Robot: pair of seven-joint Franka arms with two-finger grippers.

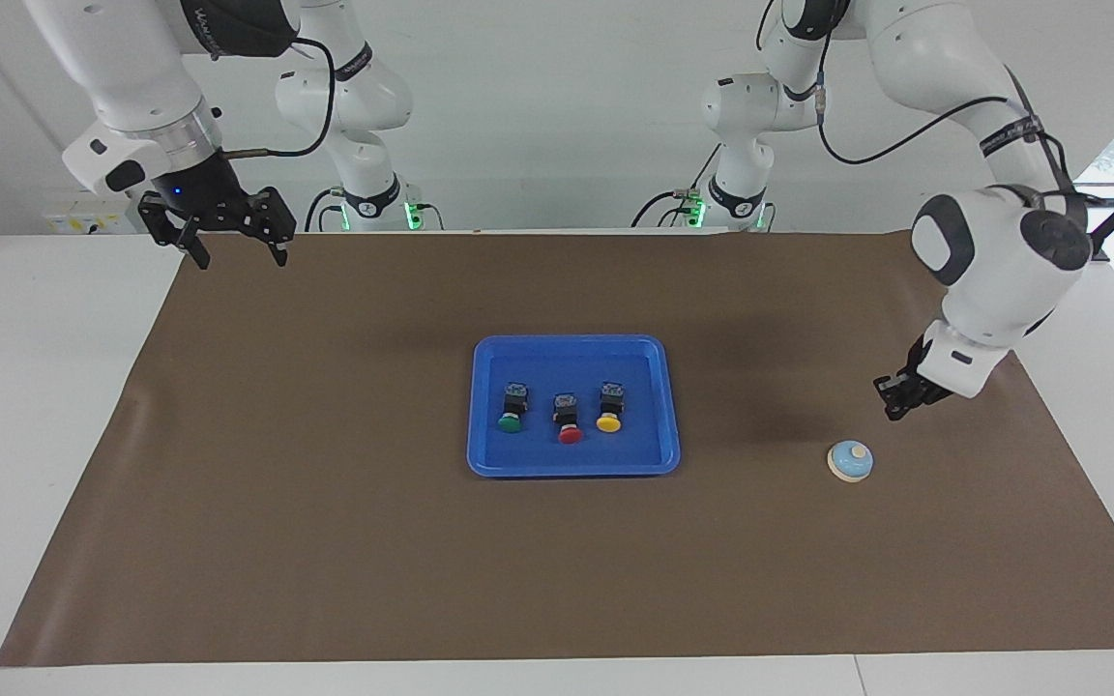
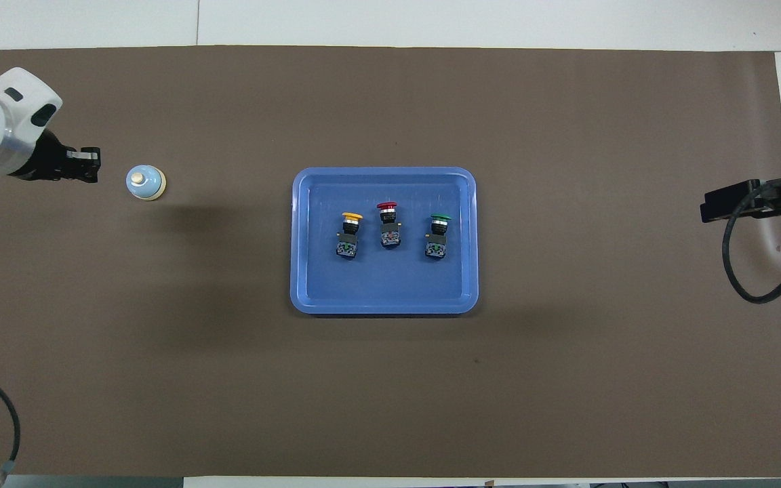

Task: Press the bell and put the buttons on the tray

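Buttons (image 1: 562, 417) — green, red and yellow — lie in a row on the blue tray (image 1: 494, 464) at mid-desk, which suggests the placing is done. Each lies on its side, long axis running away from the robots, cap farthest from them. Toward the left arm's end sits the bell (image 1: 850, 460), upright, knob up, just pressed. The left end effector (image 1: 897, 398) hangs beside it holding nothing; how wide it stands I cannot tell. The right end effector (image 1: 231, 248) waits open and empty over the desk's side edge.
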